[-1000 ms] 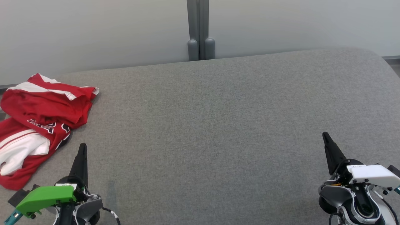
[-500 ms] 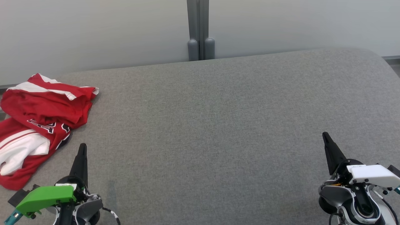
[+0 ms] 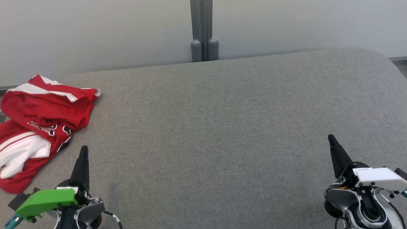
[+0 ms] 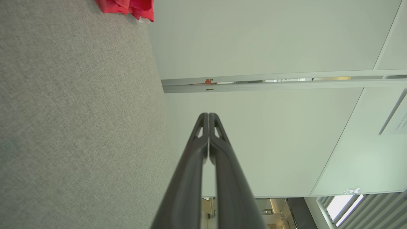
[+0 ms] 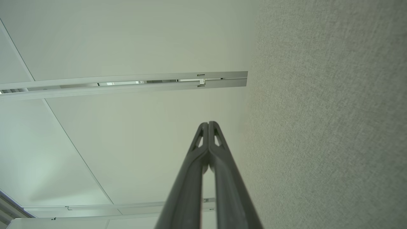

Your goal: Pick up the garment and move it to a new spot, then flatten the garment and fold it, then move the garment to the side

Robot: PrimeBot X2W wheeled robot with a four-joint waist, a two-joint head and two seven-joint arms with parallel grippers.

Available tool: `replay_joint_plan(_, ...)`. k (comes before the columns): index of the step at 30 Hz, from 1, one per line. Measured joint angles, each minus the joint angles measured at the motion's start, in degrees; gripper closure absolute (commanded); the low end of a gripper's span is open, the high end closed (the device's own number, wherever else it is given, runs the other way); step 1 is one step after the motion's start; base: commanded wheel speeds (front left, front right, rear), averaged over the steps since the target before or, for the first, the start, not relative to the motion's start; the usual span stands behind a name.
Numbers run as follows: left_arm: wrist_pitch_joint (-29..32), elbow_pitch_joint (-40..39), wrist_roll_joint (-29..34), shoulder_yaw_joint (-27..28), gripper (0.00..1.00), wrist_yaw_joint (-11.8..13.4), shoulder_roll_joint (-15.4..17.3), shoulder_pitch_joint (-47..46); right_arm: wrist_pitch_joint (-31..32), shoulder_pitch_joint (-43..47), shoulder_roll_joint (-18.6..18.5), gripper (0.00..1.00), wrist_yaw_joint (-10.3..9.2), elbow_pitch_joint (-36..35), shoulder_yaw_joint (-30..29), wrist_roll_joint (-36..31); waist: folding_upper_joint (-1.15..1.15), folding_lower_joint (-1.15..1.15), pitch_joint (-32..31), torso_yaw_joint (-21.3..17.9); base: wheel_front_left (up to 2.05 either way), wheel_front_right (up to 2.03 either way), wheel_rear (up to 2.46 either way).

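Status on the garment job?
Left end effector shut, empty. Right end effector shut, empty. Garment crumpled on grey cushion, left edge, untouched. Nothing in the way.

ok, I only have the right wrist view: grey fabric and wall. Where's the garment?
Observer: In the head view, the red and white garment lies at the left side of the grey surface, on the robot's left.
Operator: Is either claw on it?
Observer: No. The left claw is shut and points up beside the garment's near end, apart from the cloth.
Operator: Is it folded at all?
Observer: No. It is bunched in a heap, with a white part showing toward the front.
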Motion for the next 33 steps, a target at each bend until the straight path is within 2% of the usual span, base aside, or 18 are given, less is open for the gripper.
replay_joint_plan(14,0.0,0.09,0.0,-0.01,1.0,0.01,-0.02,0.04,0.0,0.04,0.02,1.0,0.0,0.1,0.0,0.0,0.0,0.0,0.0,0.0,0.0,0.0,0.0)
replay_joint_plan(15,-0.04,0.41,0.0,-0.05,0.0,0.03,-0.05,0.16,-0.01,0.17,0.07,0.0,-0.01,0.43,0.0,0.01,0.0,0.0,0.0,0.0,0.0,0.0,0.0)
replay_joint_plan(16,-0.05,0.99,0.0,-0.11,1.0,0.09,-0.2,0.62,-0.01,0.6,0.21,1.0,-0.01,0.96,0.03,0.01,0.0,0.0,0.0,0.0,0.0,0.0,0.0)
replay_joint_plan(17,-0.05,1.57,0.0,-0.16,0.0,0.11,-0.35,1.14,-0.02,1.15,0.36,0.0,-0.01,1.51,0.08,0.01,0.0,0.0,0.0,0.0,0.0,0.0,0.0)
replay_joint_plan(25,-1.77,2.04,0.7,-1.66,0.0,0.12,-0.62,2.76,-1.65,2.55,0.63,0.0,-0.02,2.35,1.33,-0.69,0.0,0.0,-0.01,-0.01,0.0,0.0,0.0)
replay_joint_plan(33,-3.87,0.99,4.89,-2.69,0.0,0.13,-0.62,3.29,-3.86,2.75,0.59,0.0,-0.02,1.2,2.11,-5.77,0.0,0.0,0.01,-0.02,0.0,0.0,0.0)
